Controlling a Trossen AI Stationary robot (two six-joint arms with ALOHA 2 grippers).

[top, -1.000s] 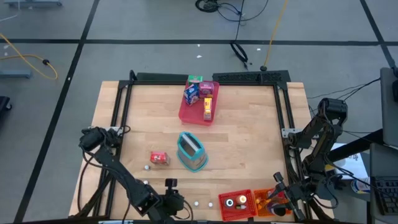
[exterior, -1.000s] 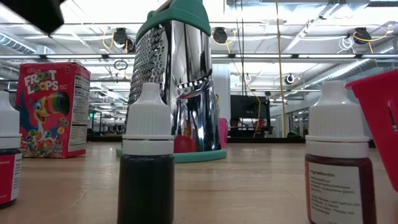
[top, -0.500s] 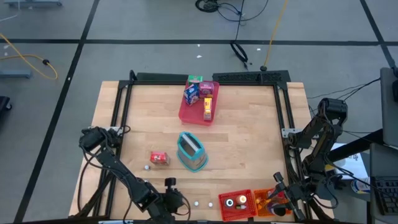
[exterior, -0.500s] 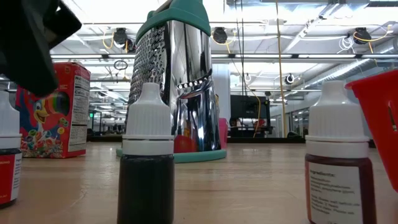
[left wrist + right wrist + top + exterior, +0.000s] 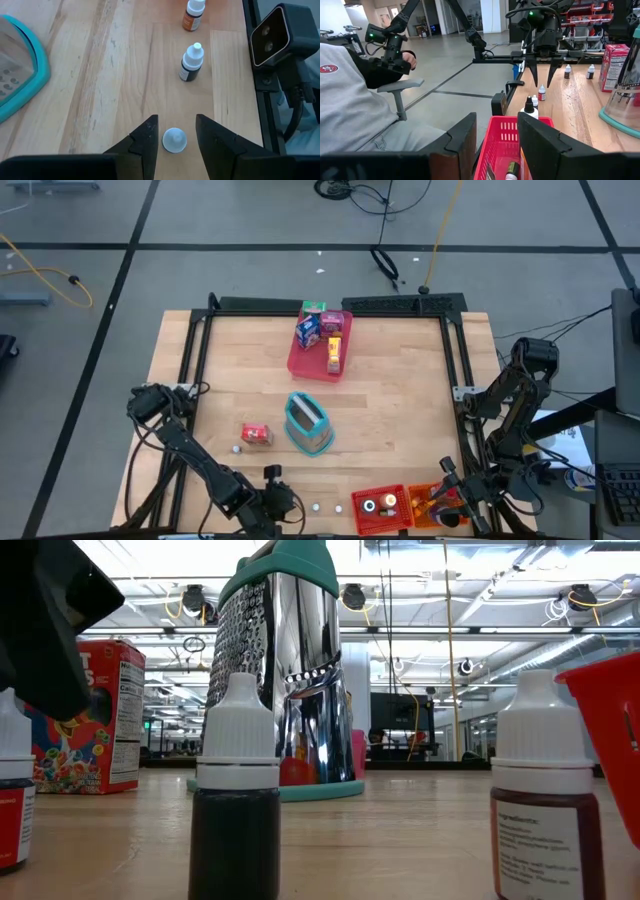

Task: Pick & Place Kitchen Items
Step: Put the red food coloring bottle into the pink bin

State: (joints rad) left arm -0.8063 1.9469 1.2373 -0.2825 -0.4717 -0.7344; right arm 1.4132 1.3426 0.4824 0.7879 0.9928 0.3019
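Down at the near edge of the table (image 5: 400, 395), the left gripper (image 5: 174, 131) hangs with its two fingers (image 5: 145, 137) spread apart on either side of a small white-capped bottle (image 5: 174, 140), which stands upright on the wood between them; neither finger touches the cap, so nothing is held. Farther along the same edge stand two more little dropper bottles, a dark one (image 5: 190, 62) and an orange one (image 5: 194, 14), well apart from each other. From table height the dark bottle (image 5: 236, 790) fills the foreground, with a brown-labelled bottle (image 5: 541, 790) to one side and a tall metal grater (image 5: 285, 670) with a teal top and base behind it, beside a red cereal box (image 5: 95, 715). From above, the grater (image 5: 308, 423) sits near the table's middle, the red box (image 5: 256, 435) just beside it, and a pink tray (image 5: 305, 360) farther back carries a blue-and-white packet (image 5: 308, 331), a pink packet (image 5: 332, 324) and a yellow one (image 5: 334, 354). The right gripper (image 5: 496, 145) rests over an orange bin at the table's near corner, its fingers parted and empty, with a red bin next to it. A seated person (image 5: 365, 105) in a grey top shows beyond the table edge.
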